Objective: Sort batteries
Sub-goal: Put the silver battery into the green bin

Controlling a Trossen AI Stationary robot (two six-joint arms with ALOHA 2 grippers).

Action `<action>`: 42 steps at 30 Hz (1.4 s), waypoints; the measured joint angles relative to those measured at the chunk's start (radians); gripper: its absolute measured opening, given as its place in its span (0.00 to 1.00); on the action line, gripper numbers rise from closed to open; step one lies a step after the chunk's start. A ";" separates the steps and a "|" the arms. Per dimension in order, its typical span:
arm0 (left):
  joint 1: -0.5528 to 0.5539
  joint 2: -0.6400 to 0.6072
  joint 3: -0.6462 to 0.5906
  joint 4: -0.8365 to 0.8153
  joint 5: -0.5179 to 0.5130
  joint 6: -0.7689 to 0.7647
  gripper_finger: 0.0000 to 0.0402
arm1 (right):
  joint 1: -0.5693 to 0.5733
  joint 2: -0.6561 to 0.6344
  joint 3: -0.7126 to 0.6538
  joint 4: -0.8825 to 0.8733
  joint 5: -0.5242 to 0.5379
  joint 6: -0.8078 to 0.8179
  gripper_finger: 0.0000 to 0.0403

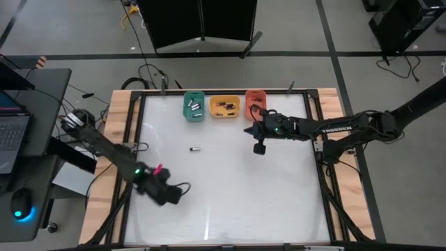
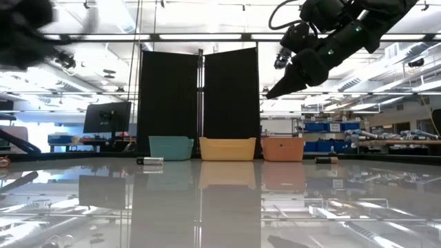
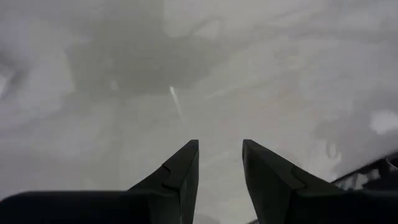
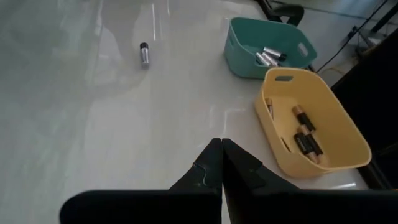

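Most batteries already lie in the green tray (image 4: 272, 38) and yellow tray (image 4: 314, 121), two batteries remain loose on the white surface (image 1: 223, 188); right gripper (image 1: 259, 147) jaws closed empty, left gripper (image 3: 219, 165) jaws apart, empty

From above I get even, bright light on the white bench (image 1: 230, 188), with a faint glare streak at lower centre. The low view is lit by ceiling strips (image 2: 207, 36) across the upper frame; the glossy bench mirrors them and the trays (image 2: 227, 148). A dark blurred mass fills its upper left corner. My left wrist view is dim, grey and soft, with only vague shadows. My right wrist view is bright and sharp, with pale reflections at upper left.
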 joint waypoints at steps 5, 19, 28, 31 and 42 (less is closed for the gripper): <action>-0.154 0.002 0.000 -0.159 -0.023 -0.362 0.33 | 0.000 0.000 0.000 0.022 0.000 -0.052 0.03; -0.132 0.006 -0.066 -0.292 -0.022 -0.394 0.33 | -0.001 0.000 0.000 0.044 -0.001 -0.093 0.03; -0.120 0.005 -0.155 -0.260 -0.021 -0.392 0.33 | -0.001 0.001 0.000 0.047 -0.002 -0.109 0.03; -0.120 0.005 -0.173 -0.256 -0.025 -0.392 0.33 | -0.001 0.001 0.000 0.047 -0.004 -0.110 0.03; -0.120 0.004 -0.205 -0.244 -0.028 -0.359 0.33 | -0.001 0.001 0.000 0.047 -0.004 -0.111 0.03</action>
